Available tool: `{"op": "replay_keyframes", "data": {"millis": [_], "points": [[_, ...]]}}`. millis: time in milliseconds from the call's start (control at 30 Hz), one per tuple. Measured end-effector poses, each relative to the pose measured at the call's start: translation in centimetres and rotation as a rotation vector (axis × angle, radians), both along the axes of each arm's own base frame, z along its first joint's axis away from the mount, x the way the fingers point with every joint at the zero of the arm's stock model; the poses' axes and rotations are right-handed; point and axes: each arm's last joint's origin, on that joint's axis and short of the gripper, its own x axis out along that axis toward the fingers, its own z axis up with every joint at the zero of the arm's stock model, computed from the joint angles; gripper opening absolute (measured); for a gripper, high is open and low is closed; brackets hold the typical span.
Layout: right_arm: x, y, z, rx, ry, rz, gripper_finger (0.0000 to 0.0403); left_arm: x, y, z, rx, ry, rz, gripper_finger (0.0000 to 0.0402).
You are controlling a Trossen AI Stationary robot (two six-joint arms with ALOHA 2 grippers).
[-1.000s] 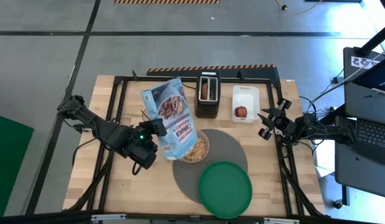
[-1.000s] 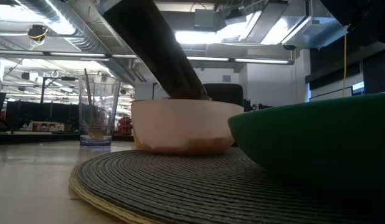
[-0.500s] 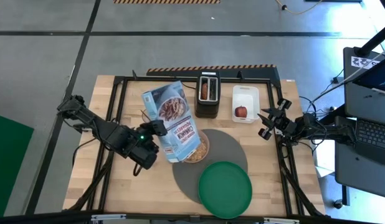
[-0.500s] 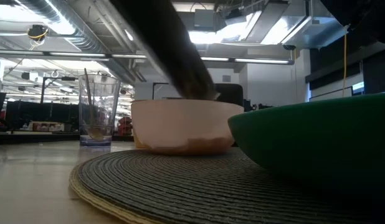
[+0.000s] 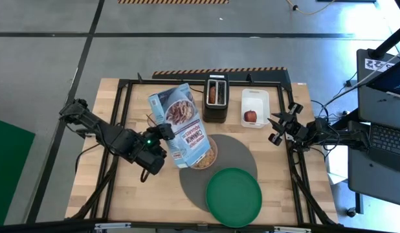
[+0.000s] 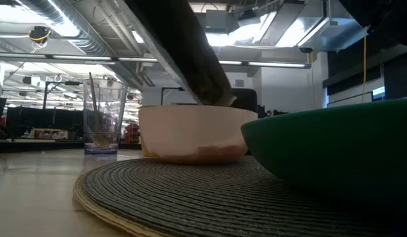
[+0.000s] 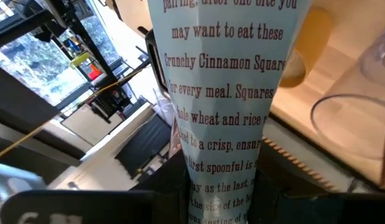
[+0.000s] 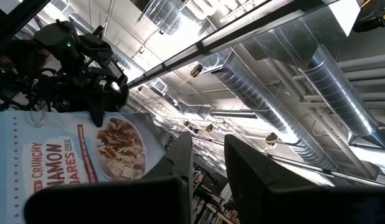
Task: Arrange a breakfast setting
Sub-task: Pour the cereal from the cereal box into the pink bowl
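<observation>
My left gripper (image 5: 162,134) is shut on a blue cereal box (image 5: 180,126), which is tipped with its lower end over the pinkish bowl (image 5: 205,153). The bowl holds cereal and stands on the round grey placemat (image 5: 242,155), at its far left part. The green plate (image 5: 233,196) lies on the mat's near part. The red apple (image 5: 250,116) lies in the white tray (image 5: 255,98). A brownish thing (image 5: 213,94) sits in the toaster's slot. My right gripper (image 5: 276,129) is open and empty at the table's right edge. The low view shows the bowl (image 6: 190,131) and plate (image 6: 335,148). My left gripper pinches the cereal box between its two fingers across a narrow printed side panel (image 7: 220,180). The fingers come from the table's left and near side. The box is lifted clear and tilted, its upper end toward the far left and its lower end (image 5: 199,155) over the bowl.
A black toaster (image 5: 215,103) stands at the far middle, the white tray to its right. A clear glass (image 6: 101,125) with a thin rod in it stands left of the bowl, mostly hidden by the box in the high view. Bare wood lies at the table's near left.
My left gripper has carried the cereal box a little toward the table's right edge. The box's lower end now stands farther over the bowl. The right arm has kept still.
</observation>
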Motion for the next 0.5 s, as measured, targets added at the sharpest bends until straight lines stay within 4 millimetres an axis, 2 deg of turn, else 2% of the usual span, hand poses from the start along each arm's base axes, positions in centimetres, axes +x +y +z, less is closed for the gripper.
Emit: {"op": "replay_keyframes", "data": {"millis": [233,400,500], "points": [[0.00,0.00,0.00,0.000,0.000,0.000,0.0062,-0.07,0.08,0.00,0.048,0.077,-0.047,0.0097],[-0.01,0.00,0.02,0.000,-0.002,0.000,0.0062,0.18,0.10,0.12,0.083,0.066,-0.054,0.0097],[-0.02,0.00,0.03,0.000,-0.004,0.000,0.0062,0.41,-0.06,-0.05,0.207,0.089,-0.058,0.0097]]}}
